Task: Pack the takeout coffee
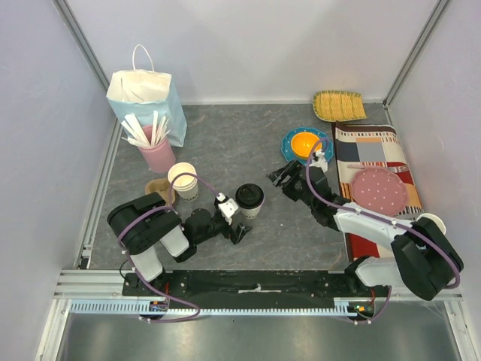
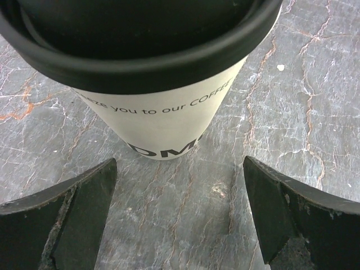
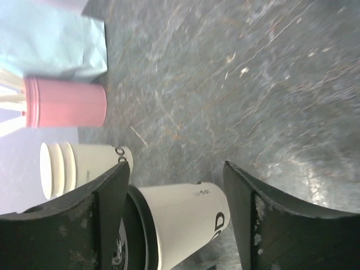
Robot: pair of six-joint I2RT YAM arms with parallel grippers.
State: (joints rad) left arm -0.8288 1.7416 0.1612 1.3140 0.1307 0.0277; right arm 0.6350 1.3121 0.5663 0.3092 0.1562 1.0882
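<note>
Item under inspection: the takeout coffee, a white paper cup with a black lid. It stands upright near the middle of the surface, somewhat toward the near edge.

Left end effector: jaws spread wide and empty. In the left wrist view the cup's base sits just ahead of the two fingertips, centred on the gap but not yet between them.

Right end effector: jaws apart, holding nothing. It is near the cup on its far-right side, with no contact.

Step in hand, as judged: the left arm's approach for the grasp.
- Advance straight until the cup wall lies between the fingers.
- Grip the paper body below the lid rim.
- Close only enough to hold, since a paper wall will likely dent and a squeezed lid may pop off.
- Keep the cup upright on the way to the light-blue paper bag at the far-left corner.
- The stacked lidless cups and the pink cup of white sticks stand along that route and call for clearance.

Legible writing: the cup reads "…eze you to our COFFE…", with partial large letters "DM" below. No full brand name can be read.
</note>
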